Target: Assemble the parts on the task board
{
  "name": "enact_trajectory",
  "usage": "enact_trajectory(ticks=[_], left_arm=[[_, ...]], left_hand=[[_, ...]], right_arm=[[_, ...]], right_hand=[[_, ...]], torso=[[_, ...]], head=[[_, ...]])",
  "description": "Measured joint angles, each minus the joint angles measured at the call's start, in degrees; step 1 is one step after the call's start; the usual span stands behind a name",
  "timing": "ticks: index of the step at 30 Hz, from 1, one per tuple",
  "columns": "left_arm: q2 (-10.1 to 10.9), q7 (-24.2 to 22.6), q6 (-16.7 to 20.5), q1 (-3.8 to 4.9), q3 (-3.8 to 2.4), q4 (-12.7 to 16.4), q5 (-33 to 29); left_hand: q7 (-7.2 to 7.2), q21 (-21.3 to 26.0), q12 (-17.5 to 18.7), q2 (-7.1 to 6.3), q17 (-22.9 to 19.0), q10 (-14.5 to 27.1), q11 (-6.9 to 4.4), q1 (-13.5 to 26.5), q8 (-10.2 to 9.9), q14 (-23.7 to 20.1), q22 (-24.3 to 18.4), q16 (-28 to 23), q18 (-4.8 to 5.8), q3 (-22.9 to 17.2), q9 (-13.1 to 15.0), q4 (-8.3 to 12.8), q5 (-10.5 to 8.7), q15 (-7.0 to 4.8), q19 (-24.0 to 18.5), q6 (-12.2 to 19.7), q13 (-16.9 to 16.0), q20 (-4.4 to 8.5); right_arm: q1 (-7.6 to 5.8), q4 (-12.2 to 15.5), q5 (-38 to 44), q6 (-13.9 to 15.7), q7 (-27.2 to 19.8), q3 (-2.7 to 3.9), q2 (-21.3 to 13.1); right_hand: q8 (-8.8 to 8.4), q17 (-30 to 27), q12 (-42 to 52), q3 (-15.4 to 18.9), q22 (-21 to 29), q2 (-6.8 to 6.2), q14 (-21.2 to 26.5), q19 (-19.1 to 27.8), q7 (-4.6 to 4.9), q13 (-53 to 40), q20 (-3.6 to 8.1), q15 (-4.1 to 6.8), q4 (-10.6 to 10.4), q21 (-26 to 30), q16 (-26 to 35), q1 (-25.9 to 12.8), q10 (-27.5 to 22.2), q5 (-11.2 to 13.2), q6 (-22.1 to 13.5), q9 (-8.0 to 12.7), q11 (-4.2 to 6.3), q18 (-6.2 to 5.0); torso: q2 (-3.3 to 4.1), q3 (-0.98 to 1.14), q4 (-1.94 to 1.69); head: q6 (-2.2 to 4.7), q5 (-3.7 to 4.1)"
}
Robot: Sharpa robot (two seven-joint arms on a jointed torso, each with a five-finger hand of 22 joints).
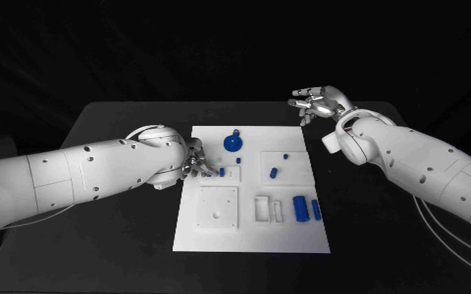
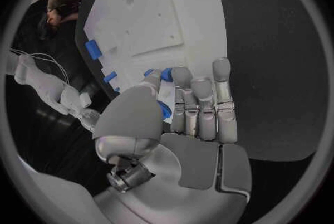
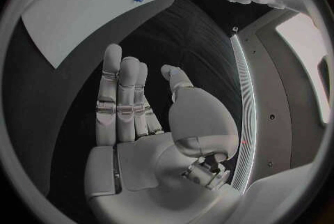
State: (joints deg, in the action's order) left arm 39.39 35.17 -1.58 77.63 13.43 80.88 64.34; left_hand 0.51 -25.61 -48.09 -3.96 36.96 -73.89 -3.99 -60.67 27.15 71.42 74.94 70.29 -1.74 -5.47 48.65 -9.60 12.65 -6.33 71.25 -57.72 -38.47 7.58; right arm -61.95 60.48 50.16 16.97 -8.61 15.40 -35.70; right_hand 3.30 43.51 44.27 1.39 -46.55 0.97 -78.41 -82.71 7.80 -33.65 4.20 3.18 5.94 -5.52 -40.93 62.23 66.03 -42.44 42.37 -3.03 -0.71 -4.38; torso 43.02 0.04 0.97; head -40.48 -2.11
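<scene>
At the near end of the white task board, toward its right edge, two blue cylindrical parts lie side by side. Just beside them stand two white rectangular pockets; I cannot tell what is in them. A flat white square plate with small holes lies toward the near left edge.

Mid-board, a raised white block carries small blue pegs. My left hand hovers at the board's left edge, fingers pressed together, with a small blue part pinched between thumb and fingers. Another blue peg stands just beside the fingertips.

Toward the far edge lies a round blue part with a narrow neck.

My right hand hovers over the black table beyond the board's far right corner, fingers loosely curled and apart, holding nothing.
</scene>
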Motion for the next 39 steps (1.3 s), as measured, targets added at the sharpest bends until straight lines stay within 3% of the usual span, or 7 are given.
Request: enact_trajectory(ticks=[4,7,20,25,31,35,39], left_arm=[[-0.02,0.00,-0.03,0.00,0.00,-0.02,0.01],[-0.04,0.00,-0.05,0.00,-0.01,-0.02,0.02],[0.14,-0.05,0.05,0.00,-0.03,-0.31,0.02],[0.89,-0.11,0.20,0.00,-0.03,-0.25,-0.09],[1.80,0.03,0.24,-0.35,0.03,0.39,-0.92],[2.21,0.05,0.25,-0.05,-0.83,0.80,-1.79],[2.61,0.05,0.34,0.35,-1.53,0.81,-2.50]], left_hand=[[-0.11,0.00,0.00,-2.69,-0.05,0.20,0.20,-0.10,0.14,-0.20,0.00,0.00,0.00,-1.30,0.10,-2.35,-0.57,0.20,0.00,0.11,0.06,0.00],[-0.28,0.00,0.00,-2.93,-0.05,0.20,0.20,-0.15,0.16,-0.20,-0.01,0.00,0.00,-1.75,0.16,-3.37,-4.03,0.20,0.00,0.27,0.06,0.00],[-0.31,0.23,0.00,-5.14,-0.19,0.20,0.20,1.09,0.47,-0.20,-0.02,0.00,0.00,-1.79,0.24,-6.57,-5.36,0.20,-0.21,0.29,0.17,-0.21],[-0.37,0.23,0.00,-7.42,-0.26,0.20,0.20,3.39,-0.06,-0.20,-0.02,0.00,0.00,-1.56,-0.06,-6.81,-8.20,0.20,-0.21,0.24,0.24,-0.21],[-0.30,0.23,0.00,-6.91,-0.26,0.20,0.20,5.04,-0.13,-0.19,-0.02,0.00,0.00,-1.92,-0.24,-7.16,-7.29,0.20,-0.21,0.92,0.24,-0.21],[-0.30,0.46,0.00,-6.83,-0.27,0.54,0.26,5.12,-0.13,-0.20,-0.03,0.00,0.00,-1.99,-0.23,-7.19,-7.29,0.20,-0.21,0.93,0.30,-0.21],[-0.30,0.46,0.00,-5.07,-0.32,0.56,0.25,4.71,-0.08,-0.19,-0.03,0.00,0.00,-2.79,-0.12,-7.00,-6.64,0.20,-0.21,0.93,0.34,-0.21]], right_arm=[[0.03,0.00,0.00,-0.01,0.02,0.00,0.00],[0.06,0.01,0.00,-0.02,0.02,0.00,-0.01],[0.27,-0.04,0.00,-0.05,0.03,0.00,0.03],[0.50,-0.12,0.00,-0.08,0.03,0.00,0.03],[0.60,-0.17,0.00,-0.12,0.03,0.00,0.00],[0.68,-0.21,0.00,-0.15,0.03,0.00,0.00],[0.72,-0.22,0.00,-0.18,0.03,0.00,0.01]], right_hand=[[0.00,0.00,0.00,0.00,0.00,0.00,0.00,0.00,0.00,0.01,0.00,0.00,0.00,0.00,0.00,0.00,0.00,0.00,0.00,0.00,0.00,0.00],[0.00,0.00,0.00,0.00,0.00,0.00,0.00,0.00,0.00,0.01,0.00,0.00,0.00,0.00,0.00,0.00,0.00,0.00,0.00,0.00,0.00,0.00],[0.00,0.00,0.00,0.00,0.00,0.00,0.00,0.00,0.00,0.01,0.00,0.00,0.00,0.00,0.00,0.00,0.00,0.00,0.00,0.00,0.00,0.00],[0.00,0.00,0.00,0.00,-0.01,0.00,0.00,0.00,-0.01,0.01,0.00,0.00,0.00,0.00,0.00,0.00,0.00,0.00,0.01,0.00,0.00,0.00],[0.00,0.00,0.00,0.00,-0.01,0.00,0.00,0.00,-0.01,0.01,0.00,0.00,0.00,0.00,0.00,0.00,0.00,0.00,0.01,0.00,0.00,0.00],[0.00,0.00,0.00,0.00,0.12,-0.23,0.00,0.00,-0.01,0.00,0.00,0.00,0.00,0.00,0.00,-0.23,0.00,0.01,0.01,0.00,0.00,0.00],[0.00,0.00,0.00,0.00,0.12,-0.23,0.00,0.00,-0.01,0.00,0.00,0.00,0.00,0.00,0.00,-0.23,0.00,0.00,0.01,0.00,0.00,0.00]], torso=[[0.00,0.00,0.00],[0.00,0.01,-0.01],[-0.01,0.05,-0.02],[-0.02,0.03,0.02],[-0.02,0.00,0.02],[-0.02,0.00,0.05],[-0.02,0.01,0.04]], head=[[0.03,-0.09],[0.07,-0.10],[0.15,-0.13],[0.17,-0.13],[0.12,0.01],[0.10,0.07],[0.04,0.14]])
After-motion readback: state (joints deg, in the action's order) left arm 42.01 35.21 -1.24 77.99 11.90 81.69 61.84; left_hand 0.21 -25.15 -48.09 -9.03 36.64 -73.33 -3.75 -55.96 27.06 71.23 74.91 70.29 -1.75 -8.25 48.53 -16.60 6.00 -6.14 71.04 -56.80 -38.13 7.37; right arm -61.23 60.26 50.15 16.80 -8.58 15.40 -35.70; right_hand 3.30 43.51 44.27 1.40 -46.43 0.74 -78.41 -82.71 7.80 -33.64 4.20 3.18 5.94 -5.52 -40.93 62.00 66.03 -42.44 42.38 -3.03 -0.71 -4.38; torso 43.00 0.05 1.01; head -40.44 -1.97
